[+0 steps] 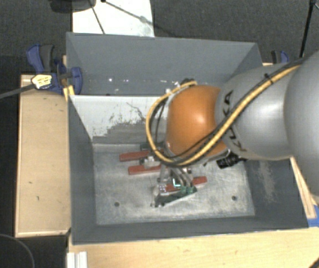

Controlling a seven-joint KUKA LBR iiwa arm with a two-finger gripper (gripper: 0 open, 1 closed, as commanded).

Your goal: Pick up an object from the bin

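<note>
Nearest the front wall of the grey bin (84,172), a band of bare, scratched floor (120,205) is seen running from the left corner to the right corner. More open floor is noted along the left wall and over the right third of the bin.

Just behind that band, at mid-floor, the gripper (170,187) is recorded low over the floor. Contact with the floor cannot be confirmed. Whether the tool is open or closed cannot be told, as its tip is lost in dark hardware.

A small flat green item (186,192) is seen directly beneath the tip and slightly to its right, lying tilted. A grasp on it cannot be confirmed.

A short reddish-brown bar (199,180) is noted just right of the gripper, close beside the green item; whether the two touch cannot be told. Two longer reddish-brown bars are logged to the left and further back. One (144,170) lies next to the gripper. The other (133,156) lies just behind the first, roughly parallel to it. Both are well clear of the left wall.

Above these, the orange cover (190,121) of the wrist is seen, ringed by looped cables (155,133). The silver arm (293,110) is seen crossing the right rim and covering the right rear corner.

Furthest back, the rear wall (120,119) is marked with scuffs, and the floor at its foot on the left is bare.
</note>
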